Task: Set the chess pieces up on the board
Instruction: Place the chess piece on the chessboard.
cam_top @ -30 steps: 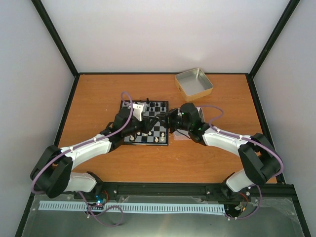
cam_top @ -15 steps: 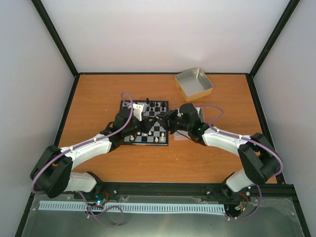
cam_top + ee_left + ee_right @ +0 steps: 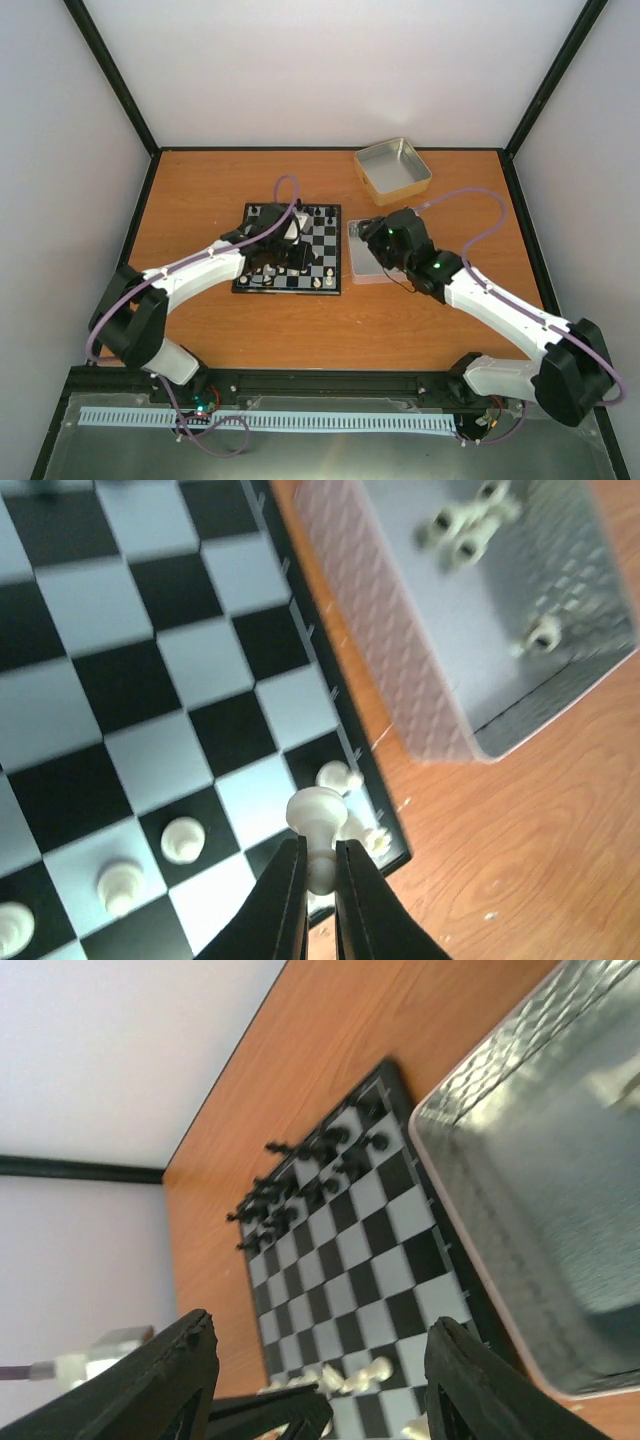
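Observation:
My left gripper (image 3: 320, 868) is shut on a cream-white pawn (image 3: 318, 815), held just above the near right corner of the board (image 3: 150, 680). In the top view the left gripper (image 3: 298, 262) hangs over the board (image 3: 325, 250). Several white chess pieces (image 3: 182, 838) stand along the near rows, and one (image 3: 337, 776) is at the edge. More white pieces (image 3: 462, 525) lie in the tin (image 3: 400, 650) beside the board. My right gripper (image 3: 320, 1380) is open and empty, above that tin (image 3: 353, 235), with the board (image 3: 350, 1240) ahead of it.
Black pieces (image 3: 315, 213) crowd the far rows of the board (image 3: 300, 1170). A second, empty metal tin (image 3: 393, 168) sits at the back right of the wooden table (image 3: 200, 190). Grey walls enclose the table on three sides.
The two grippers were close together over the board. The right gripper has opened and drawn back right to the tin. The left gripper has closed on the pawn and shifted over the board.

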`<state>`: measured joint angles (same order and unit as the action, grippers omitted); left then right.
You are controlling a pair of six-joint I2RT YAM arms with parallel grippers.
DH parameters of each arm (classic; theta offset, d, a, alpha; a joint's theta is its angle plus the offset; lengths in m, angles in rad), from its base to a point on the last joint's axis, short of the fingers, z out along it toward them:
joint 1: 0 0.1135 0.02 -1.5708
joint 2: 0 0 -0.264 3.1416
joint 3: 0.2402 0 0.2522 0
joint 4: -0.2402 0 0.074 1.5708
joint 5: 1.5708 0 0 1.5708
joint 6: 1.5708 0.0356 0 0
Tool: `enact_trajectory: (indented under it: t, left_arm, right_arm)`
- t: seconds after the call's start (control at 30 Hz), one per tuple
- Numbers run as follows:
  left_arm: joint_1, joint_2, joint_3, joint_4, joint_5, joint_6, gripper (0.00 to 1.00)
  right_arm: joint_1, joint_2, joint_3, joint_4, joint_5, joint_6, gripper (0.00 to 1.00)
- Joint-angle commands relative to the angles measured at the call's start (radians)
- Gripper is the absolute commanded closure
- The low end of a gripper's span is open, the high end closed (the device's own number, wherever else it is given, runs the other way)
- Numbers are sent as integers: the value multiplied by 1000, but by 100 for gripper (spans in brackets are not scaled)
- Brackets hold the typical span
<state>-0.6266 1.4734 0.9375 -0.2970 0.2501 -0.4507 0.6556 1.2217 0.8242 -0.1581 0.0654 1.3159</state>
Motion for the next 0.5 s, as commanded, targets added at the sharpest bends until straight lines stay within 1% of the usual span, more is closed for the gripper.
enact_trajectory:
  t: [0.0, 0.23, 0.47]
  left_arm:
    - [-5, 73, 74, -208, 35, 34, 99]
    - [-7, 242, 213, -290, 40, 34, 98]
    - [-7, 300, 270, -311, 38, 20, 97]
  right_arm:
    - [-11, -75, 15, -154, 216, -148, 43]
    - [-17, -88, -29, -145, 204, -146, 43]
    - [-18, -60, -45, -118, 156, -137, 43]
